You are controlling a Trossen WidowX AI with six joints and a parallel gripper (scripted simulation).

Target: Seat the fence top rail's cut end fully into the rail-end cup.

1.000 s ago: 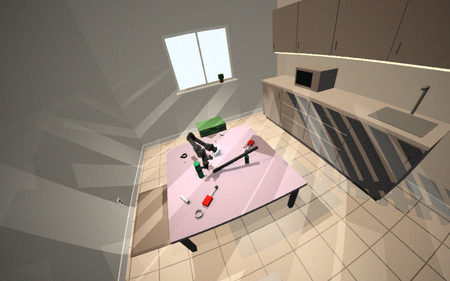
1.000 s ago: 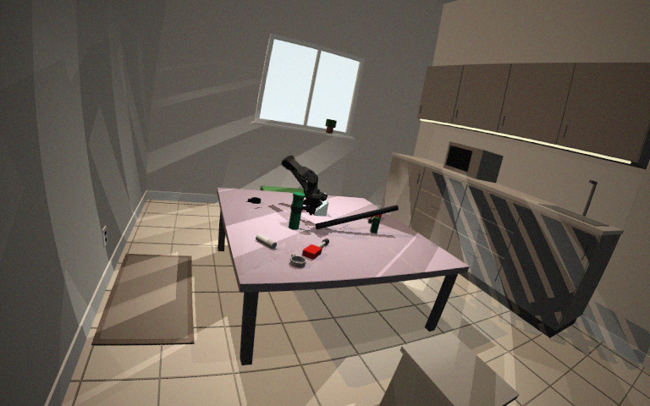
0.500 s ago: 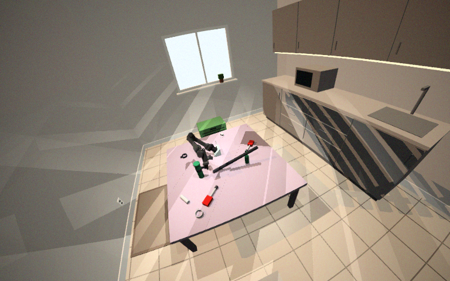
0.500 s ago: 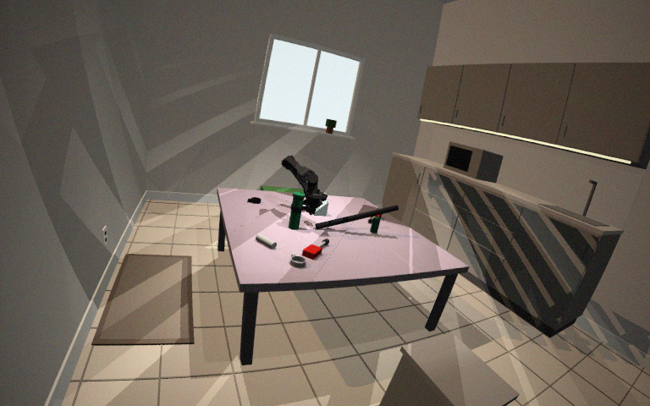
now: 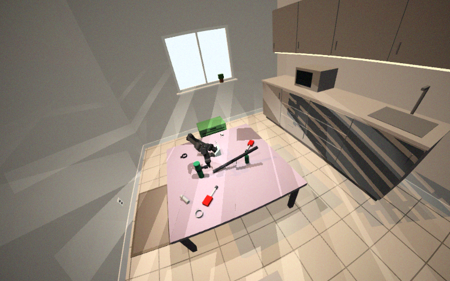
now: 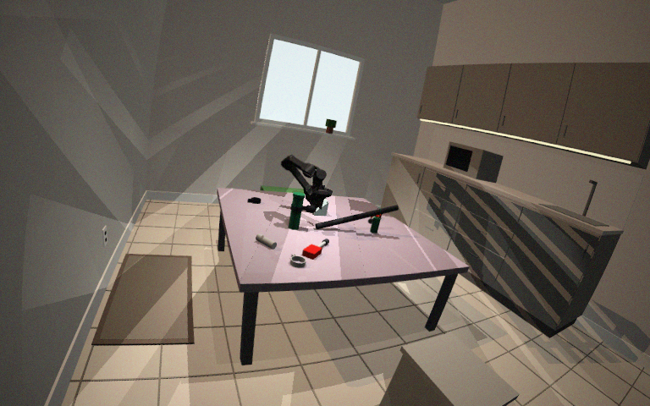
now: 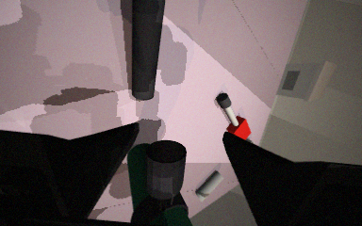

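Observation:
The black rail (image 5: 232,161) (image 6: 345,219) (image 7: 147,52) slants across the small green post (image 5: 246,159) (image 6: 375,225), its far end higher. Its near end is low and free, short of the dark rail-end cup (image 7: 166,171), with a gap between them. The loop cap is too small to make out. The cup hangs on the side of the big green post (image 5: 200,172) (image 6: 294,220) (image 7: 138,181); in the top and exterior views its band sits partway up, below the post cap. My gripper (image 7: 181,131) is open and empty, its fingers spread on both sides of the cup, not touching the rail.
A red-headed tool (image 5: 207,200) (image 6: 311,251) (image 7: 238,128), a grey cylinder (image 5: 184,199) (image 6: 266,240) (image 7: 209,185) and a ring (image 5: 195,214) (image 6: 297,265) lie toward the table's front left. A black clamp (image 5: 183,156) (image 6: 254,200) lies behind the big post. Another red piece (image 5: 251,143) lies at the back right.

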